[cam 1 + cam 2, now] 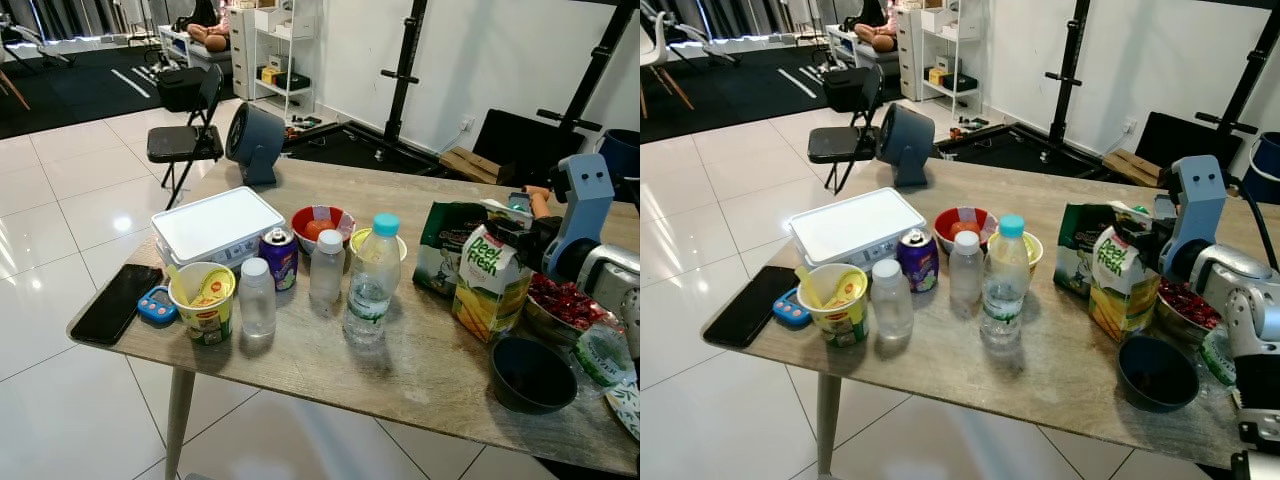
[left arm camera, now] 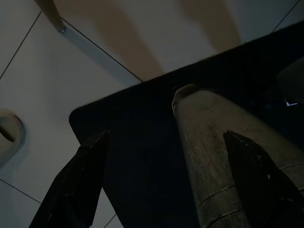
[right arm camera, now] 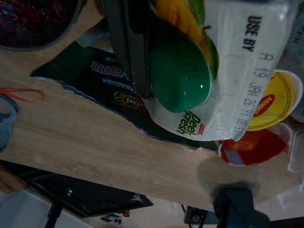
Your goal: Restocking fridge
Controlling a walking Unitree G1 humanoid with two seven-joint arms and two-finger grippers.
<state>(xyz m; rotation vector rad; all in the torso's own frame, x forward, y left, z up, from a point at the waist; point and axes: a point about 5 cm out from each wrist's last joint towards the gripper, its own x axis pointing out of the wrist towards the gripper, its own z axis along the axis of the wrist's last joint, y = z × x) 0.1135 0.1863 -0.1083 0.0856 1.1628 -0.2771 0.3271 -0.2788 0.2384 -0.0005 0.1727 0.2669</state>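
A Peel Fresh juice carton (image 1: 490, 285) with a green cap (image 3: 183, 76) stands upright at the right of the wooden table (image 1: 430, 360). My right gripper (image 1: 515, 232) is at the carton's folded top and shut on it; one black finger (image 3: 128, 42) lies against the carton beside the cap. Left of it stand a blue-capped water bottle (image 1: 373, 285), two small white-capped bottles (image 1: 327, 270), a purple can (image 1: 279, 257) and a cup of noodles (image 1: 203, 300). My left gripper (image 2: 166, 135) hangs open over the tiled floor, in shade.
A green bag (image 1: 445, 245) lies behind the carton, with a bowl of red food (image 1: 560, 305) and a dark bowl (image 1: 530, 375) at the right. A white box (image 1: 217, 227), a red bowl (image 1: 322, 225), a phone (image 1: 115, 303), a fan (image 1: 252, 140); a folding chair (image 1: 185, 140) beyond.
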